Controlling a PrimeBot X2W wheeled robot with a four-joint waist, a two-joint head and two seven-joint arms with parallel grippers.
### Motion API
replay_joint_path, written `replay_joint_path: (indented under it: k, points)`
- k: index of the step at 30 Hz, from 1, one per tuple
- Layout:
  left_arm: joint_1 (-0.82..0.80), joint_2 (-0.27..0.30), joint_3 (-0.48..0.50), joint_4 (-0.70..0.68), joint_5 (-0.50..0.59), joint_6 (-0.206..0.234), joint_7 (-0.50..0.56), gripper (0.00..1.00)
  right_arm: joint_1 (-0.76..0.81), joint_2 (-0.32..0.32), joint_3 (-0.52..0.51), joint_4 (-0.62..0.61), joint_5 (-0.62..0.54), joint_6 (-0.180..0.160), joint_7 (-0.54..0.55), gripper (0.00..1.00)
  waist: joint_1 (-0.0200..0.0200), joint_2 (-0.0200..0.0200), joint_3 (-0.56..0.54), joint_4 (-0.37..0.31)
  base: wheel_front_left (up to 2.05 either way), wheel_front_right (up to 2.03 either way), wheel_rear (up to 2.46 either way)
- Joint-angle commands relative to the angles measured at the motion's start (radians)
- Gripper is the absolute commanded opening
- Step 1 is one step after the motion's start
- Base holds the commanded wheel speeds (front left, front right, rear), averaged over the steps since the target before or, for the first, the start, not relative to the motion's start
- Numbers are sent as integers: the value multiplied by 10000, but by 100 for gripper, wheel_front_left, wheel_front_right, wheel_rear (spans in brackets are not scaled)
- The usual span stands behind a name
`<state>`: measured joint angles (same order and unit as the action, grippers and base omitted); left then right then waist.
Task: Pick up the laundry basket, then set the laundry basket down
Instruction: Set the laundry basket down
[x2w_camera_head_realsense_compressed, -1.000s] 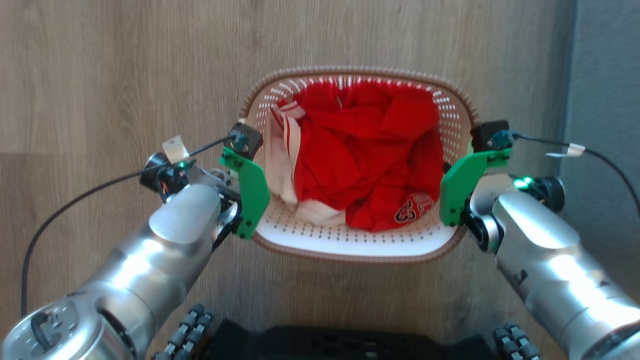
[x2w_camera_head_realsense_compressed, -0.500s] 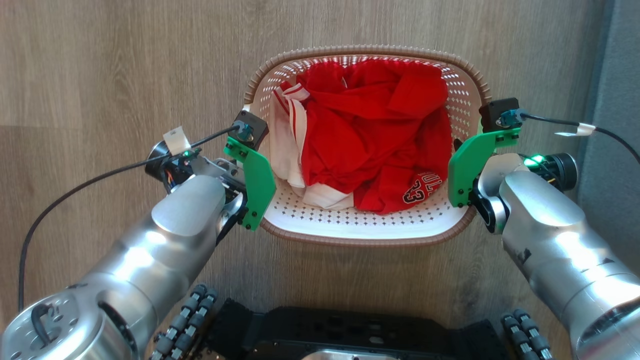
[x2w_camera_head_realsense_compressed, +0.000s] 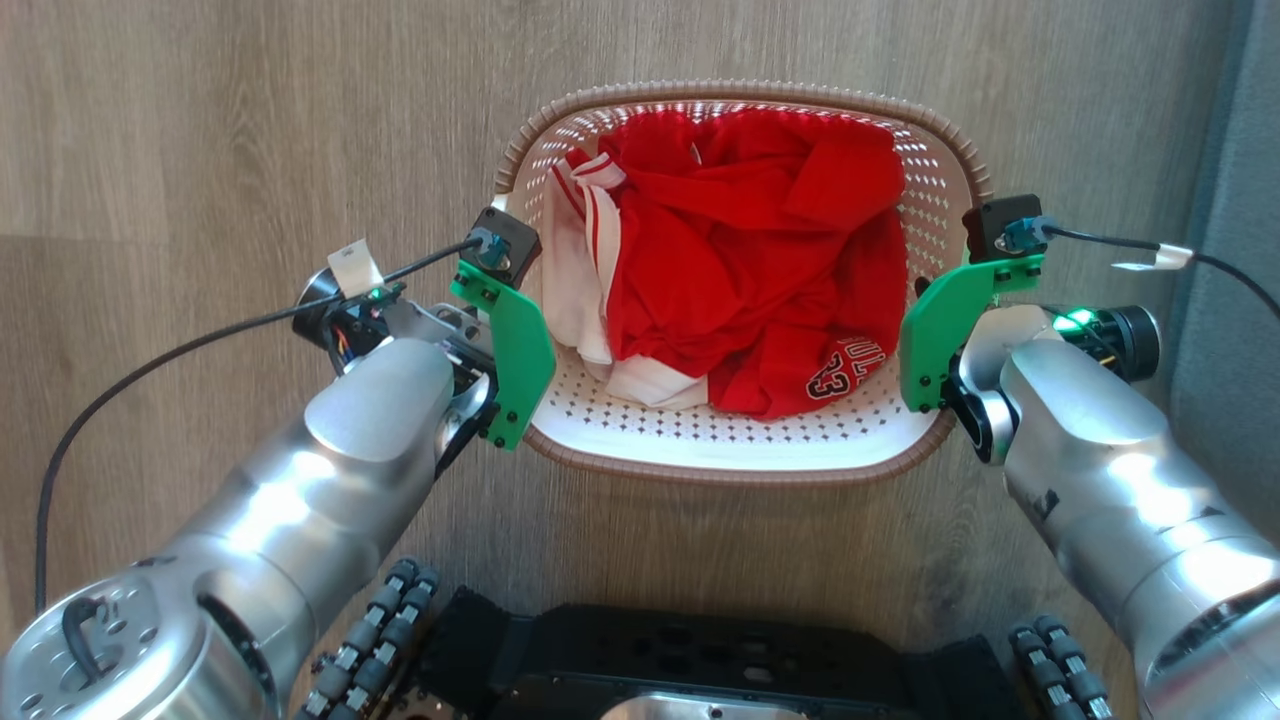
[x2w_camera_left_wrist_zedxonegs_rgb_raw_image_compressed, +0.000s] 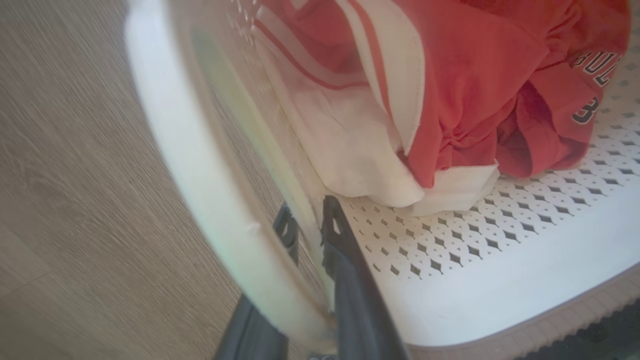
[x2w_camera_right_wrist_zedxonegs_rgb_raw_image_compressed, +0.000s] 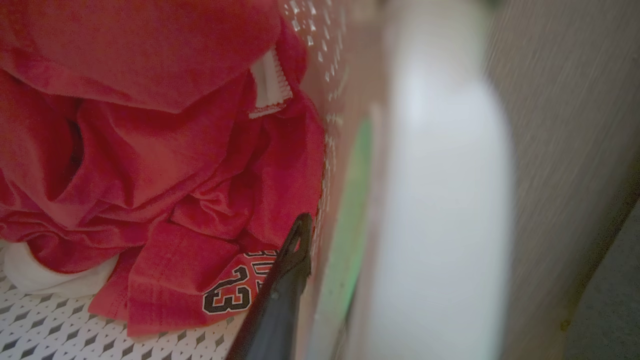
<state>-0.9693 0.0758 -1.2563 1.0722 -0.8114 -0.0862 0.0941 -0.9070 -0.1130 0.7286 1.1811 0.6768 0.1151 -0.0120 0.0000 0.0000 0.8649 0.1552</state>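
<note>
- Head view: the cream-white perforated plastic laundry basket (x2w_camera_head_realsense_compressed: 730, 470) with a brown braided-look rim is straight ahead of the robot, over the wood-plank floor (x2w_camera_head_realsense_compressed: 200, 150). I cannot tell whether it touches the floor.
- The silver left arm (x2w_camera_head_realsense_compressed: 370, 400) and silver right arm (x2w_camera_head_realsense_compressed: 1080, 430) flank its two short sides, level with each other. I judge this keeps the load balanced for a two-sided carry.
- Inside, crumpled red jerseys (x2w_camera_head_realsense_compressed: 740, 260) fill most of the tub. A white red-striped garment (x2w_camera_head_realsense_compressed: 575, 290) lies against the left wall, and the near strip of the bottom is bare.
- Left wrist view: the left pincer (x2w_camera_left_wrist_zedxonegs_rgb_raw_image_compressed: 307, 210) straddles the basket's side wall and pinches it. One dark finger is inside and one outside, under the white handle (x2w_camera_left_wrist_zedxonegs_rgb_raw_image_compressed: 200, 175).
- Right wrist view: the right pincer (x2w_camera_right_wrist_zedxonegs_rgb_raw_image_compressed: 305, 240) shows one dark finger inside, against the wall by the jersey's "23". Its partner is hidden behind the other white handle (x2w_camera_right_wrist_zedxonegs_rgb_raw_image_compressed: 440, 200), so I cannot tell whether it pinches.
</note>
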Motion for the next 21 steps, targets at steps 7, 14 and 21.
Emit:
replay_joint_path:
  k: [7,14,21]
  points:
    - [-70,-256,-225,-285,70,242,-296,100,-91,565,262,367,-200,156,-352,100,0,0,74,56,0,0,0]
    - [-79,-256,-234,-105,132,602,-249,100,-149,596,221,715,-248,156,-369,100,0,0,24,93,0,0,0]
    - [17,-256,-237,3,162,637,-244,100,-157,614,28,1002,-358,156,-12,100,0,0,-135,67,0,0,0]
